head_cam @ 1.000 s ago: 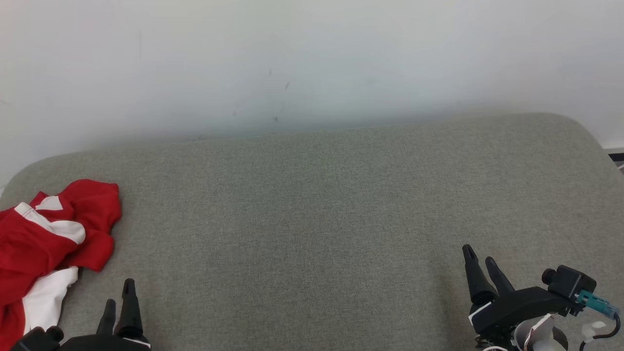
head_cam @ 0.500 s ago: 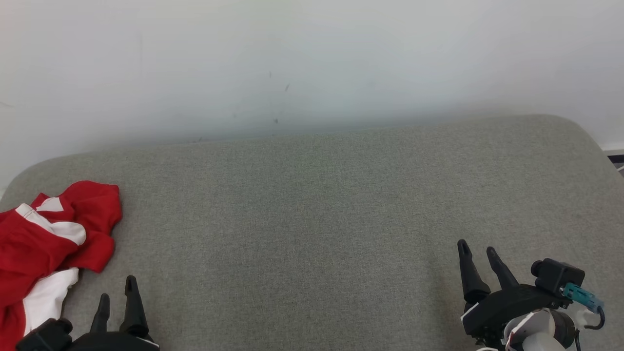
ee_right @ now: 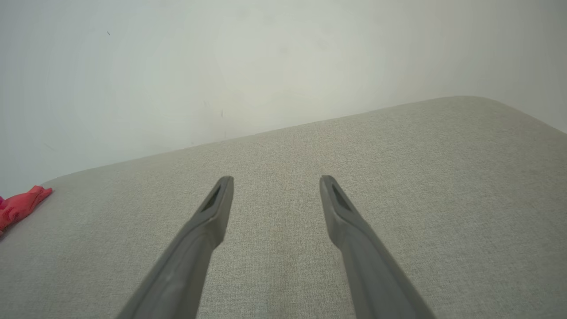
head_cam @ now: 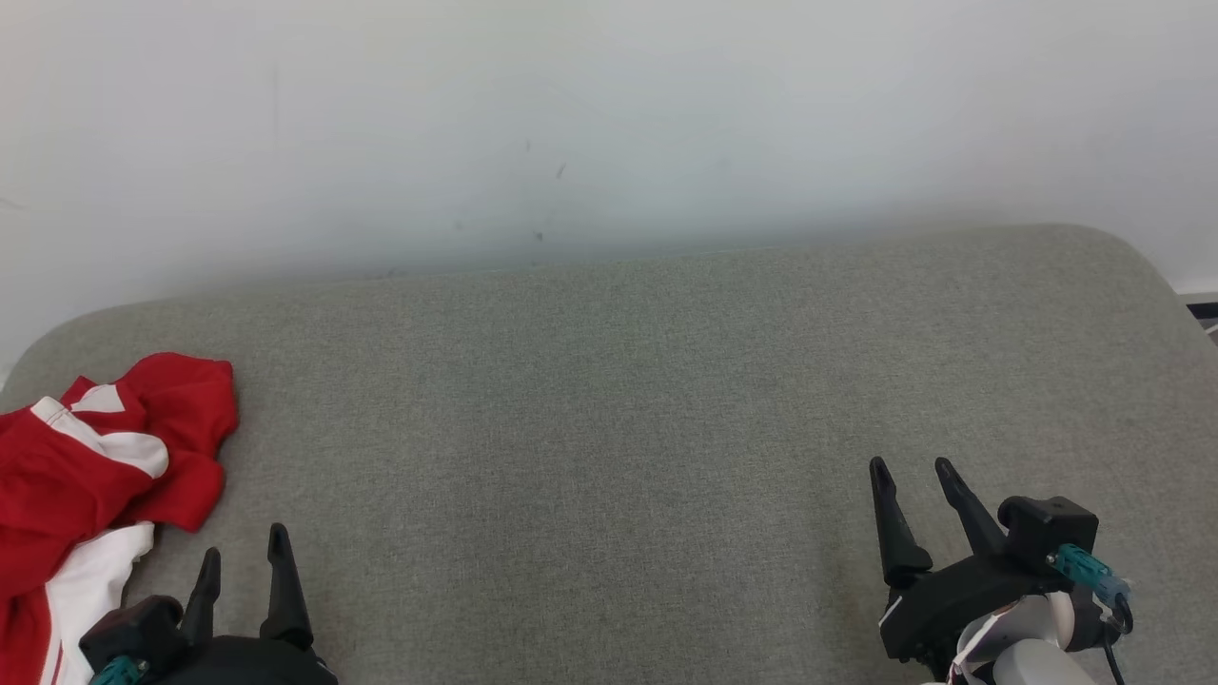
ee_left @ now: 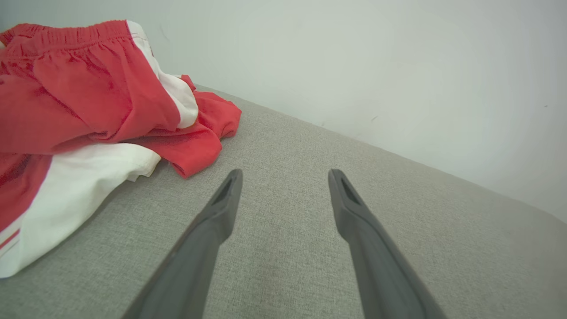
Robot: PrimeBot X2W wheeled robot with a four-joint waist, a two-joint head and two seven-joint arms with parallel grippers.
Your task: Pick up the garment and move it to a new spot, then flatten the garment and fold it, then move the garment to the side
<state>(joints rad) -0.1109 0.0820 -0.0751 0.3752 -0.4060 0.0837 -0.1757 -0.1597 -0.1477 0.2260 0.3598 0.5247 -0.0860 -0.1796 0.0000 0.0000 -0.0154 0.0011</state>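
The left gripper (head_cam: 243, 544), jaws spread and empty at the near-left edge of the grey cushion (head_cam: 609, 400), should reach left and pinch a thick fold of the crumpled red-and-white shorts (head_cam: 90, 457) at that cushion's left end; since a second ago the equally spread right gripper (head_cam: 909, 464) has crept inward from the cushion's right end, shorts unmoved.

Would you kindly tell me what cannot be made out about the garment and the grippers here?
Garment: head view, cut off by the left edge; left wrist view, its own folds hide its shape; right wrist view, a red tip at the left edge.
Left gripper: head view, base cut off by the bottom edge.
Right gripper: head view, height over the cushion unclear.
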